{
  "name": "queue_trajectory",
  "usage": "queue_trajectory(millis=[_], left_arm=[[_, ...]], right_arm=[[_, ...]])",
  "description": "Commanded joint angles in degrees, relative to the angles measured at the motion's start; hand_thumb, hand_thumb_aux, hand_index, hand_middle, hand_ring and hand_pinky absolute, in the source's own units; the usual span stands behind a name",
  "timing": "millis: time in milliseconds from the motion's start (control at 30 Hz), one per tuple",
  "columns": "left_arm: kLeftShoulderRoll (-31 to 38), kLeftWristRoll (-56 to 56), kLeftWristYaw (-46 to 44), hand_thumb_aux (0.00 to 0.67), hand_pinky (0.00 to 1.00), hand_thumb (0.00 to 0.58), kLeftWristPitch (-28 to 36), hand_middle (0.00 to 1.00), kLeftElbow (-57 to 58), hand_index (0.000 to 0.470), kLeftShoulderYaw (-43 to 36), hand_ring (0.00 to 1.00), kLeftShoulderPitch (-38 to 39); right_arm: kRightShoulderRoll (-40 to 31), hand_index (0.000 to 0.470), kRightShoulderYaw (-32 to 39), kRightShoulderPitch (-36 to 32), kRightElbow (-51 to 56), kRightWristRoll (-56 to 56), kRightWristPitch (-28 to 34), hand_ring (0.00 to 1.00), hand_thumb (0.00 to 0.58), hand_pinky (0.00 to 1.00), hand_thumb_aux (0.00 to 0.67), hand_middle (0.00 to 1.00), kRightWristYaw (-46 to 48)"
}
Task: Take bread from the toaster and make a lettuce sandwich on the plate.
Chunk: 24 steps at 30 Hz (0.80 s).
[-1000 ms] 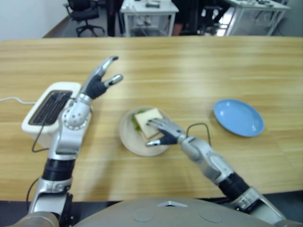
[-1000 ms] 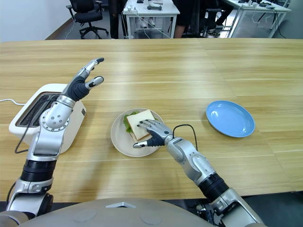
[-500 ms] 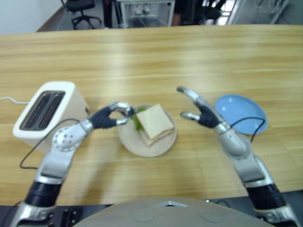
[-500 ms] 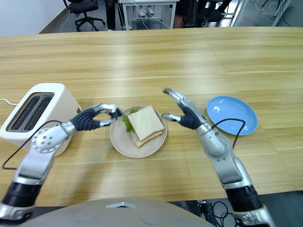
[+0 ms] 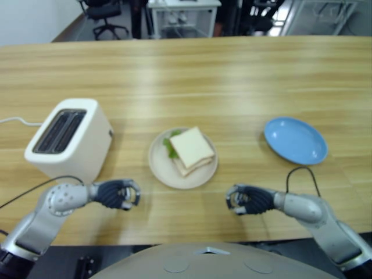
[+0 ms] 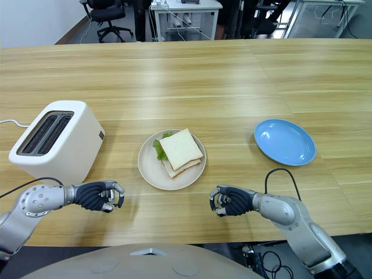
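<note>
A: Sandwich (image 6: 181,152)?
B: We note two white slices stacked slightly askew, with green lettuce (image 6: 158,150) poking out on the left. It sits on the beige plate (image 6: 150,173), right of the toaster (image 6: 55,142).
A: Hands?
B: We log the left hand (image 6: 96,196) and right hand (image 6: 231,201) curled into fists, holding nothing, near the front edge of the table (image 6: 174,81).

— Where's the white box-shaped toaster (image 6: 55,139)?
— Left on the pale wooden table (image 6: 192,87); the round beige plate (image 6: 152,172), white-bread lettuce sandwich (image 6: 181,151) on it, lies centre, the shallow blue plate (image 6: 285,142) well right.
</note>
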Motion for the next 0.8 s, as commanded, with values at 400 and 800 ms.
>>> queue_trajectory(millis=[400, 800], left_arm=[[-17.3, 19.0, 13.2, 0.670, 1.00, 0.580, 3.3, 1.00, 24.3, 0.460, -16.5, 1.00, -20.1], [-23.9, 27.5, 30.2, 0.000, 0.00, 0.000, 6.3, 0.00, 42.7, 0.000, -15.9, 0.00, -37.5]], right_arm=[[17.9, 0.460, 16.9, -24.6, 32.3, -19.5, -5.4, 1.00, 0.580, 1.00, 0.670, 1.00, -12.3], [26.4, 0.289, 16.5, -39.8, 53.1, -30.1, -11.0, 0.19, 0.500, 0.19, 0.420, 0.19, -42.6]])
